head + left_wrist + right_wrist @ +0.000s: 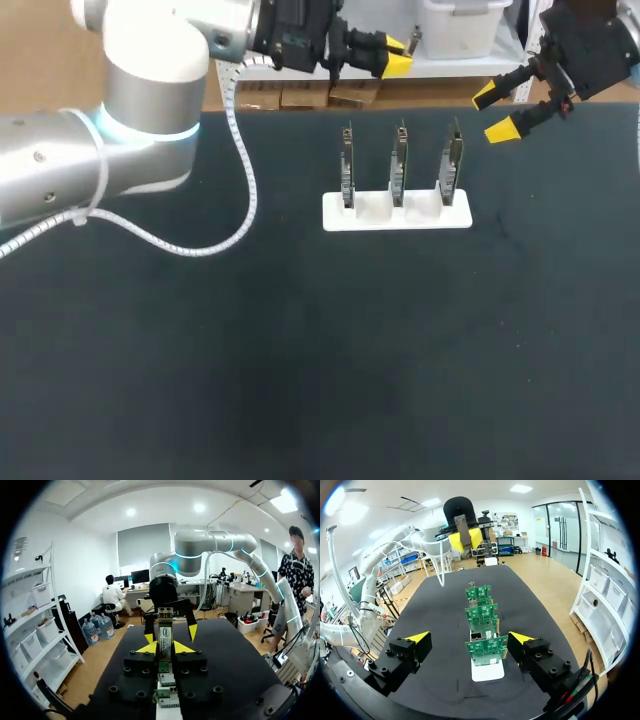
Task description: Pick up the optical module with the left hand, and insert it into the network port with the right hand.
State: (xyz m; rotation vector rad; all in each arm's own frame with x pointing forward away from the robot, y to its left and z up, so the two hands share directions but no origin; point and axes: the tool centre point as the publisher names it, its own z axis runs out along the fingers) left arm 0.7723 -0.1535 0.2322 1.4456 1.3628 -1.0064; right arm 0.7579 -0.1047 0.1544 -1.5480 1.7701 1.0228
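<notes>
My left gripper (398,56) hovers past the table's far edge, shut on the optical module (165,639), a slim metal piece with a label that juts out beyond its yellow tips. The module (462,527) also shows in the right wrist view, far ahead beyond the boards. Three green circuit boards (398,165) stand upright in a white holder (460,217) at the table's far middle. The nearest board (486,647) carries a small metal port. My right gripper (492,112) is open, raised to the right of the boards; in its own view the right gripper (470,637) straddles the row with nothing between its fingers.
The black table (300,350) stretches wide in front of the holder. My left arm's white cable (245,170) loops over the table's left part. Cardboard boxes (300,97) lie just past the far edge.
</notes>
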